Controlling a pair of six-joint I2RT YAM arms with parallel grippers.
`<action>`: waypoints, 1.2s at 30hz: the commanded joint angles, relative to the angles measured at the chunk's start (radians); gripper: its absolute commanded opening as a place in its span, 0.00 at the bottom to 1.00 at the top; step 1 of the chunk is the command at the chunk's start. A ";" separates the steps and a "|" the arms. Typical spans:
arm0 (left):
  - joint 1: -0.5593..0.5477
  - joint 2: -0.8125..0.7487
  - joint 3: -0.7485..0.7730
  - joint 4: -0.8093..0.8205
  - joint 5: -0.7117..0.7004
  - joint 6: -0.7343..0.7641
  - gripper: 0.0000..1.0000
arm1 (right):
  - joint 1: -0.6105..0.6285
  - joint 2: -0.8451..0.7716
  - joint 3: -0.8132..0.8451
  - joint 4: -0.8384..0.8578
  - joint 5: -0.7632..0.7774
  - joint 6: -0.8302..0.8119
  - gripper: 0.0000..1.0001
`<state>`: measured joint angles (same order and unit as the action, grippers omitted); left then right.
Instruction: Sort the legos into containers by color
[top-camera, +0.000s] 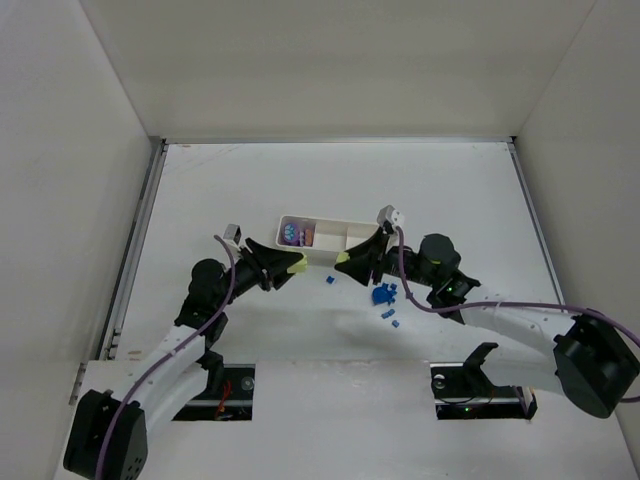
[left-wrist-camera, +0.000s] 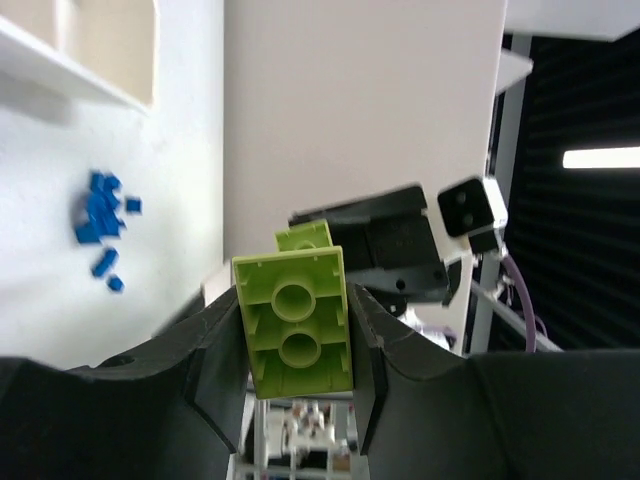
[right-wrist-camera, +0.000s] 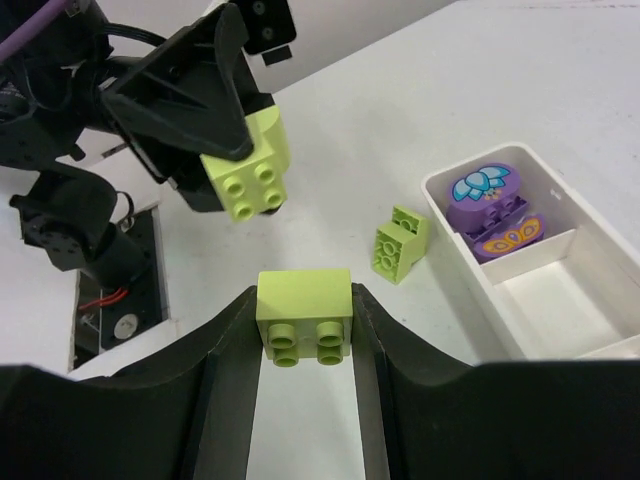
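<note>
Closest to the right wrist camera, the right gripper (right-wrist-camera: 305, 335) is clamped on a green brick (right-wrist-camera: 304, 312), studs facing down, with the brick seated squarely between both fingers. Opposite it, the left gripper (right-wrist-camera: 243, 172) grips a second green brick (right-wrist-camera: 247, 170) in the same way and holds it clear of the table (top-camera: 450, 190). A third green brick (right-wrist-camera: 400, 243) lies loose on the table just beside the front wall of the tray (right-wrist-camera: 466, 266). The end compartment holds purple pieces (right-wrist-camera: 492, 205), and the compartment next to it looks bare. A cluster of blue bricks (top-camera: 384, 294) sits on the table in front of the tray, near the right arm.

The step in hand appears to be carrying the two green bricks to a compartment of their own. To do it well, the arms should probably go one at a time, since the overhead view shows the two grippers near each other in front of the tray. Each brick should go to a compartment without purple in it and be brought low between the dividers before the fingers part, so that it does not bounce out or tip onto the purple pieces. The approach should also pass over the loose brick, not sweep it aside.
</note>
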<state>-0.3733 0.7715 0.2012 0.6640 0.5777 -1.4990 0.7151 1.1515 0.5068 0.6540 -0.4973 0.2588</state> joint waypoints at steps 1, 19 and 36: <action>0.053 -0.014 -0.019 0.068 0.025 0.048 0.08 | 0.002 -0.003 0.006 0.016 0.051 -0.003 0.26; -0.055 0.103 0.047 0.088 -0.187 0.408 0.12 | 0.005 0.362 0.257 -0.093 0.480 0.037 0.30; -0.143 0.388 0.081 0.367 -0.197 0.352 0.14 | -0.090 0.337 0.194 -0.172 0.691 0.045 0.71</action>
<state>-0.5022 1.1374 0.2234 0.8818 0.3805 -1.1187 0.6205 1.5299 0.7155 0.4774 0.1658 0.3054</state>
